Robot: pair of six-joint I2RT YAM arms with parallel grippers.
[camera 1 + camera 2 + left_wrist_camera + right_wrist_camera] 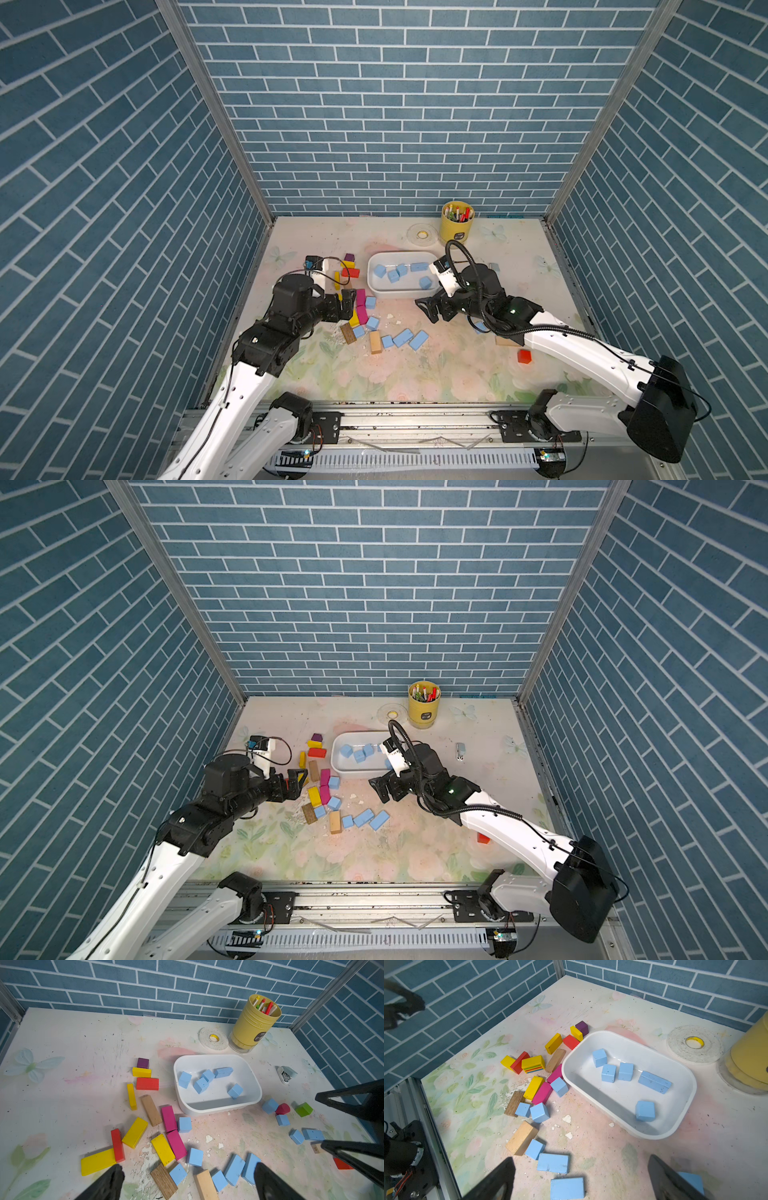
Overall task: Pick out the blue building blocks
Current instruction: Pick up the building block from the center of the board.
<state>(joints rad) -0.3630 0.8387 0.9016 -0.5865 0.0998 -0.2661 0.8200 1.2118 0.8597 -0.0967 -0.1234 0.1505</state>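
- Nearest us, the rail (415, 422) carries both arm bases.
- We find the left gripper (347, 306) spread wide and empty, held above the table (415, 374) next to the magenta blocks (362, 316).
- We find the right gripper (430, 310) spread wide too, nothing between its fingers, just outside the near corner of the white tub (218, 1108).
- Five blue blocks (625, 1071) lie inside the tub: four cubes and one longer brick.
- We count more blue blocks loose on the table: some just beside the magenta blocks, a row around a tan block (376, 343) nearer us, and a few under the right arm near a green block (303, 1109).
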